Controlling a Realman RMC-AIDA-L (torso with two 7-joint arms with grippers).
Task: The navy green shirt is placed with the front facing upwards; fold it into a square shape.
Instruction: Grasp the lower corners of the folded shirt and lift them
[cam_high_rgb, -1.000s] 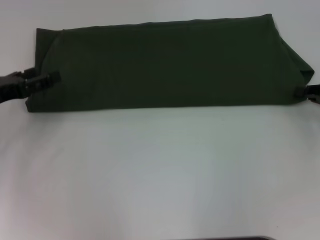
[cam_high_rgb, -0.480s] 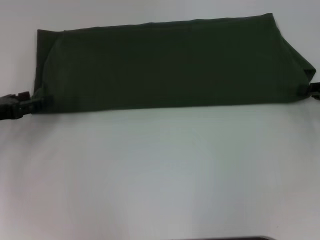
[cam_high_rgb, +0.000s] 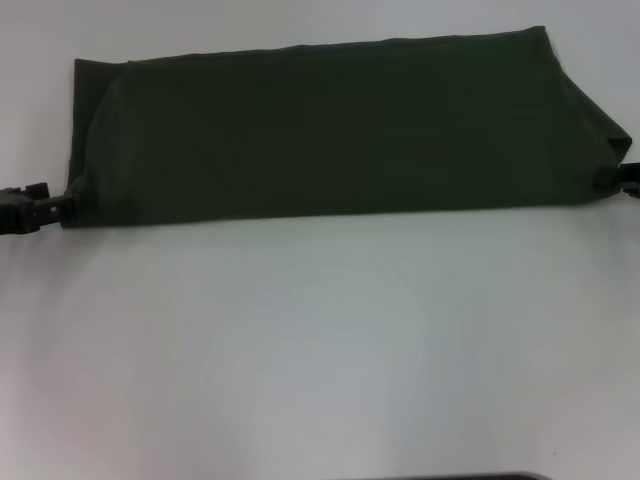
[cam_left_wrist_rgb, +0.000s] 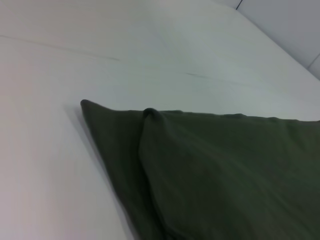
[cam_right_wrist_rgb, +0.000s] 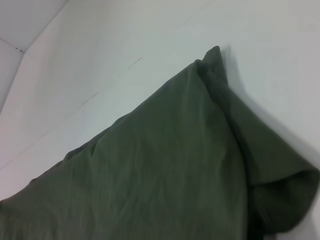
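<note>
Dark olive-green cotton shirt (cam_high_rgb: 340, 130) lies folded lengthwise on the white bench (cam_high_rgb: 320, 340), left end effector (cam_high_rgb: 68, 203) and right end effector (cam_high_rgb: 608, 176) at its ends, grip unclear.

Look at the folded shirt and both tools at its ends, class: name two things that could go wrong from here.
1. The left tool and right tool sit only at the near corners of the navy green shirt, so cloth could slip out during a lift.
2. The right end of the shirt looks bunched, with a loose flap; folding over it may trap wrinkles and spoil the square.
3. The long band may sag in the middle when raised from the white table.
</note>
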